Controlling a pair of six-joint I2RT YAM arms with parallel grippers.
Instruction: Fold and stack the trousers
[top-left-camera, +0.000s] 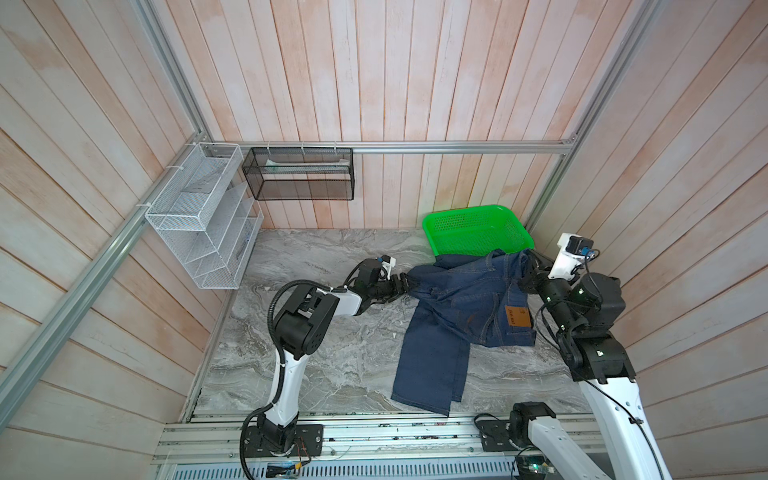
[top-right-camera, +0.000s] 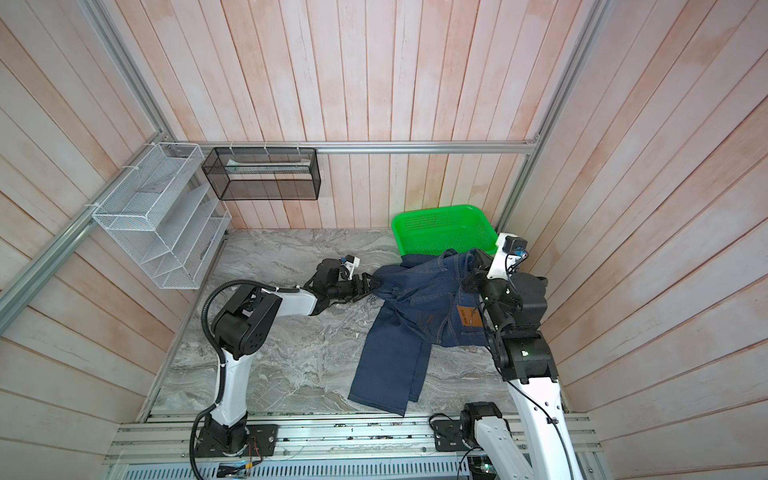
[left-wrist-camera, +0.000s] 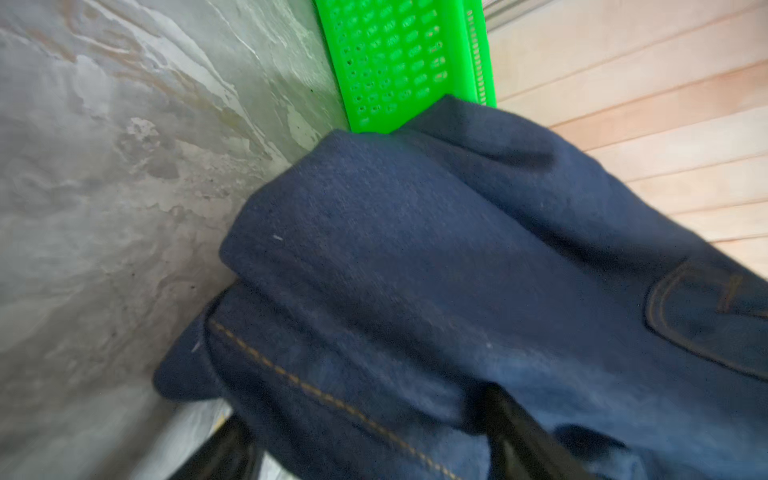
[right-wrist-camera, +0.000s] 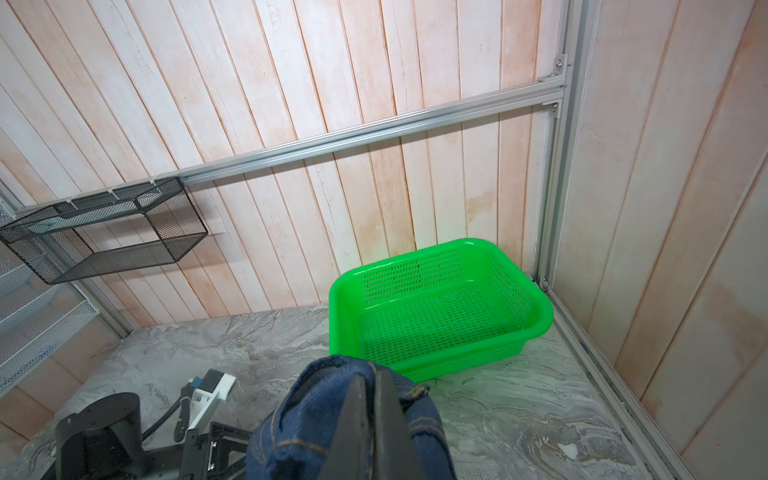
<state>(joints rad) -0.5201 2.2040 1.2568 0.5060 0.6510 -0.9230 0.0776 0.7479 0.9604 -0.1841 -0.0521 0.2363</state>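
Right gripper (right-wrist-camera: 371, 376) was clamped on the jeans' (top-left-camera: 457, 307) waistband, left gripper's (top-left-camera: 401, 285) part-open jaws straddled the opposite denim edge, grip unclear, legs trailing nearward between them.

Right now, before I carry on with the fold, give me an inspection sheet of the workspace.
Surface: marble tabletop, bare apart from the items below.
Job's things: trousers, unfolded, waist end lifted, legs trailing toward the front edge.
Clutter: green basket in the far right corner, nothing in it; denim hides its near edge in both top views.
Grippers: right claw shut on the trousers' waist end; left claw has fingers either side of a denim fold, grip unclear.
Cables: black hose loops along the left arm; thin lead hangs by the right arm.
Surroundings: white wire rack and black mesh bin on the wall rails.
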